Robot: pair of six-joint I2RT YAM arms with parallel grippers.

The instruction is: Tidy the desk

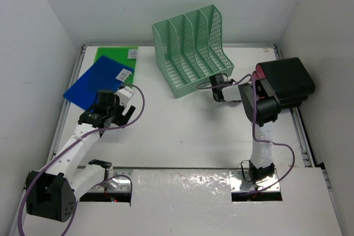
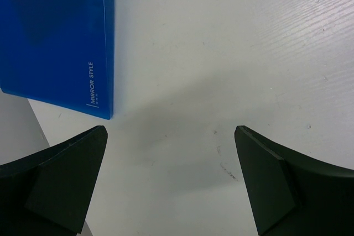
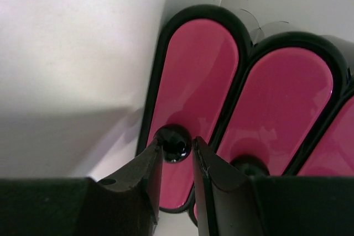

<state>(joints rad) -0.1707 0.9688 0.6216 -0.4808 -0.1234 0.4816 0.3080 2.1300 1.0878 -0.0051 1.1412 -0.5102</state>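
The white worktop [image 1: 182, 131] with silver rails along its edges fills the middle of the top view, and everything else stands or lies on it. At its far left, a blue folder [image 1: 97, 81] lies at a slant with one corner overlapping a green folder [image 1: 113, 56] behind it and another reaching out past the left rail. The left wrist view shows the words "MIRROR STYLE" along the blue folder's edge. The left gripper [image 2: 171, 136] hangs over bare worktop just beside that folder's near edge. Its jaws are spread wide with nothing between them and touch neither folder. A mint-green mesh file rack [image 1: 191, 48] stands upright near the far edge at the centre, its slots holding nothing that can be seen. To its right, by the right rail, sits a black drawer unit [image 1: 287, 78] with glossy pink drawer fronts. In the right wrist view, two rounded pink fronts sit side by side and the edge of a third shows at the frame's right. The right gripper [image 3: 177, 145] has its jaws pinched onto the small black knob [image 3: 175, 136] of the left pink front [image 3: 199, 75]. The neighbouring front [image 3: 282, 103] carries a like knob, untouched.
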